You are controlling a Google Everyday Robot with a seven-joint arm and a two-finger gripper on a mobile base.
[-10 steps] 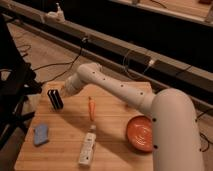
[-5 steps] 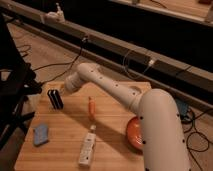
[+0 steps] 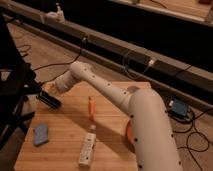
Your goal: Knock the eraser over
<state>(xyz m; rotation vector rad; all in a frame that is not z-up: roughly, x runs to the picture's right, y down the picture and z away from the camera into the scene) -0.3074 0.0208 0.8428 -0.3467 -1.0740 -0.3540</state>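
Note:
The eraser (image 3: 49, 100) is a small black block with pale stripes at the left side of the wooden table (image 3: 65, 150). It lies stretched out at a slant rather than standing. My gripper (image 3: 51, 88) is right above it at the end of the white arm (image 3: 100, 90). I cannot tell whether they touch.
A flat light-blue pad (image 3: 41, 134) lies near the front left. An orange stick (image 3: 91, 106) and a white bottle (image 3: 87, 146) lie mid-table. An orange bowl (image 3: 128, 135) is mostly hidden behind my arm. A dark chair (image 3: 12, 85) stands to the left, and cables cross the floor behind.
The eraser stood upright before; now it is tipped toward the left and lies slanted. My arm has swung further over the table toward it.

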